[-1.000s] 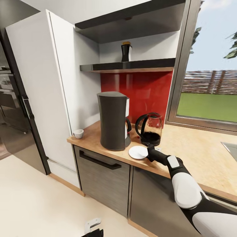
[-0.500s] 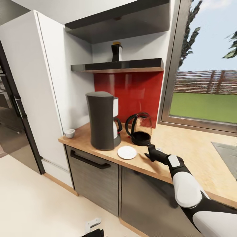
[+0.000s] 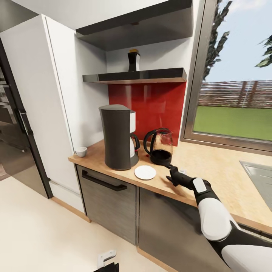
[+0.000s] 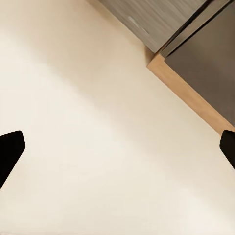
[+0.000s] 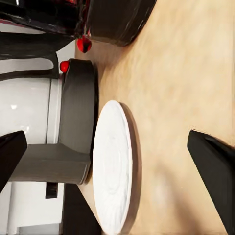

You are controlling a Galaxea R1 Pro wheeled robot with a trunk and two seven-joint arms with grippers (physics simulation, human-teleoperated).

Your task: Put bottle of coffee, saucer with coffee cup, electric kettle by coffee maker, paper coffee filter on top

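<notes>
The dark coffee maker (image 3: 119, 138) stands on the wooden countertop (image 3: 211, 166). To its right is the glass electric kettle (image 3: 160, 147), and the white saucer (image 3: 145, 172) lies in front of both. A small white coffee cup (image 3: 81, 151) sits at the counter's left end. The dark bottle of coffee (image 3: 133, 61) stands on the kitchen shelf (image 3: 151, 75) above. My right gripper (image 3: 172, 175) hovers low over the counter, just right of the saucer and in front of the kettle. In the right wrist view my right gripper (image 5: 107, 142) is open and empty, facing the saucer (image 5: 113, 166). My left gripper (image 4: 119, 147) hangs open over the floor.
A tall white cabinet (image 3: 49, 94) borders the counter's left end, with a dark fridge (image 3: 15, 143) beyond it. A window (image 3: 234, 87) and a sink corner (image 3: 260, 177) are on the right. Drawer fronts (image 3: 109, 196) sit under the counter, above beige floor (image 3: 45, 234).
The whole picture has shifted with the camera. The things on the counter keep their places. My right gripper stays low near the kettle's base, beside the saucer.
</notes>
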